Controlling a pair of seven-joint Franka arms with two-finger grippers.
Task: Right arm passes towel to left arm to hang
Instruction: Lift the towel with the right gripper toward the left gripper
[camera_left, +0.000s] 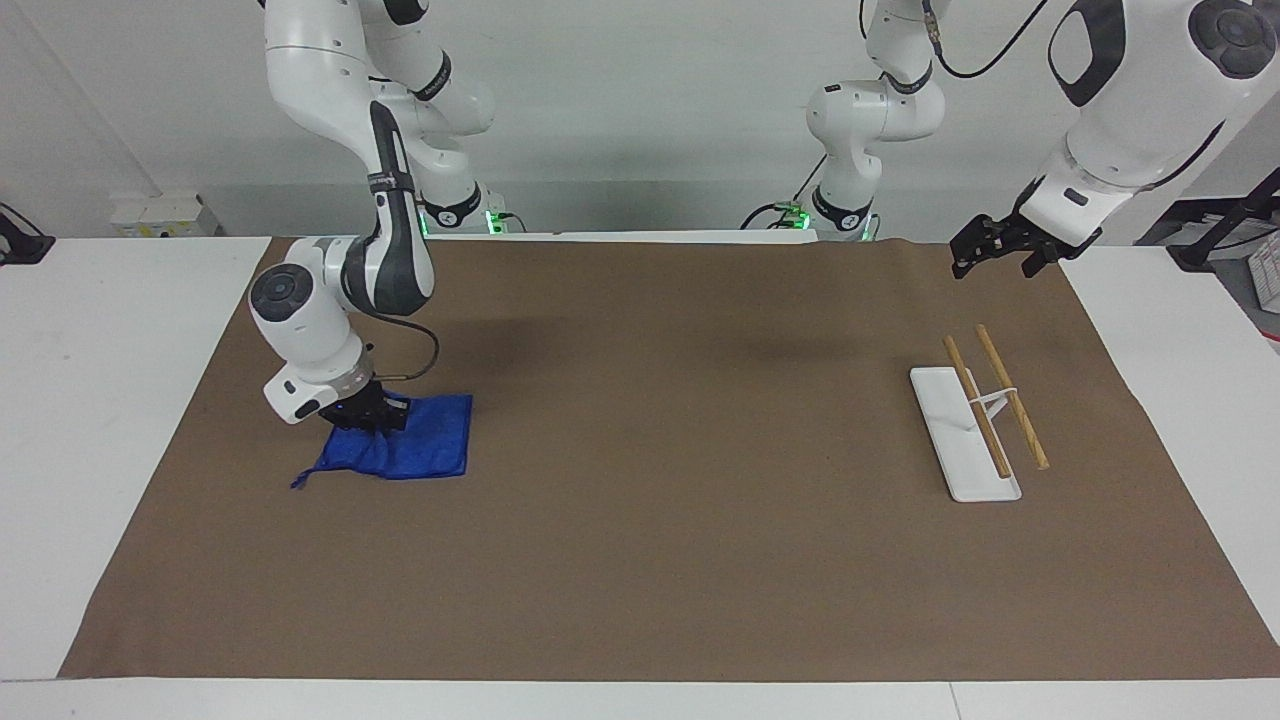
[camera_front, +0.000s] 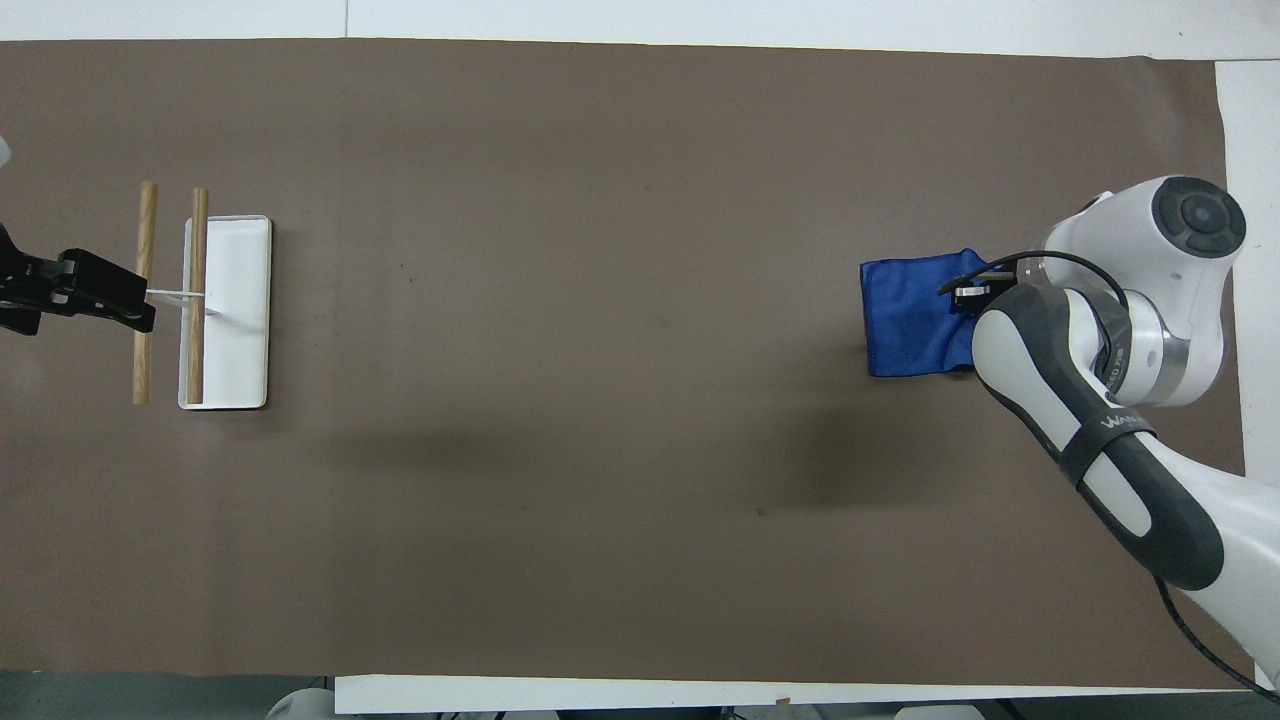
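The blue towel (camera_left: 415, 447) lies bunched on the brown mat toward the right arm's end of the table, its loop string trailing from one corner. It also shows in the overhead view (camera_front: 910, 318). My right gripper (camera_left: 366, 418) is shut on the middle of the towel and lifts it slightly; in the overhead view the right gripper (camera_front: 968, 297) is partly hidden by its arm. My left gripper (camera_left: 985, 248) hangs in the air over the mat's edge at the left arm's end, waiting, and shows in the overhead view (camera_front: 105, 300).
A white rack base (camera_left: 962, 433) with two wooden rods (camera_left: 1011, 396) stands at the left arm's end of the mat, also in the overhead view (camera_front: 228, 312). Two slimmer white arms with green-lit bases stand by the wall.
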